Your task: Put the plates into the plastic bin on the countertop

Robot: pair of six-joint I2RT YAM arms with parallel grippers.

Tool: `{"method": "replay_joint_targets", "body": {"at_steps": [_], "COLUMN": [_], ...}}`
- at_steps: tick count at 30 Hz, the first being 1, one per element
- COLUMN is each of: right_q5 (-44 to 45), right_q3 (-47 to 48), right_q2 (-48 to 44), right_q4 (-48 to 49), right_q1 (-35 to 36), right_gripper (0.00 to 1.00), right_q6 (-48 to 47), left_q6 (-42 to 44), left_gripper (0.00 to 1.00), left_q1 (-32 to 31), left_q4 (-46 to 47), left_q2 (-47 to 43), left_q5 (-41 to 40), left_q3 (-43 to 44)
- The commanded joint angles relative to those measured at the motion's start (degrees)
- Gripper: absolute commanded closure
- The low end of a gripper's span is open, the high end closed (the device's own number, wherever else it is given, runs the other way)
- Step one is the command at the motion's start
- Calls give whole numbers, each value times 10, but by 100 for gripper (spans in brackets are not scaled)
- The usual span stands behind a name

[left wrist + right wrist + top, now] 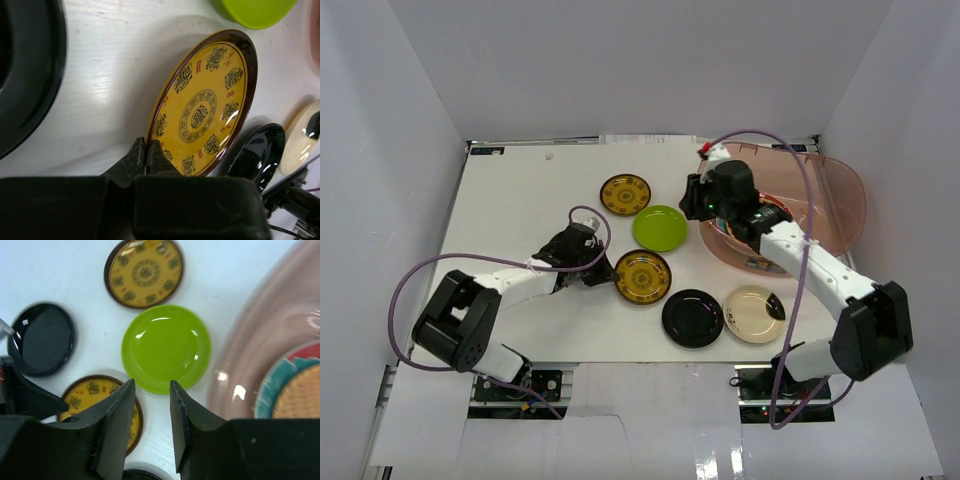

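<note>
My left gripper (146,152) is shut on the near rim of a patterned yellow plate (200,115), which sits at the table's middle (642,277); the gripper is at its left edge (605,272). My right gripper (152,385) is open and empty, above the back right edge of the lime green plate (165,347), just left of the plastic bin (835,200). The bin (260,350) holds a woven orange-tan plate (300,395) on a red and teal one. A second yellow plate (625,194) lies behind the green plate (660,228).
A black plate (692,318) and a cream plate (753,313) lie near the front edge of the white countertop (510,210). Another dark plate (42,337) lies under my left wrist. White walls enclose the table.
</note>
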Motion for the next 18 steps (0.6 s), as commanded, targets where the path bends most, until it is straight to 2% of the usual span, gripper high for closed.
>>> {"method": "replay_joint_targets", "body": {"at_steps": [1, 4, 10, 18], "right_q5": [37, 11, -6, 27], "right_q3": [52, 101, 215, 278], "right_q2": [96, 175, 319, 412], "right_q4": [-49, -62, -100, -114], "right_q1": [70, 108, 147, 165], "right_gripper": [61, 59, 43, 47], "right_q6": [-79, -110, -151, -154], "left_q6": [30, 34, 35, 8], "left_gripper": [100, 100, 100, 100], "left_q1": [-1, -1, -1, -1], "left_q4": [-67, -112, -198, -247], "left_q2": [-73, -115, -226, -321], "left_q5": [-46, -47, -48, -25], "left_q3": [-17, -30, -50, -69]}}
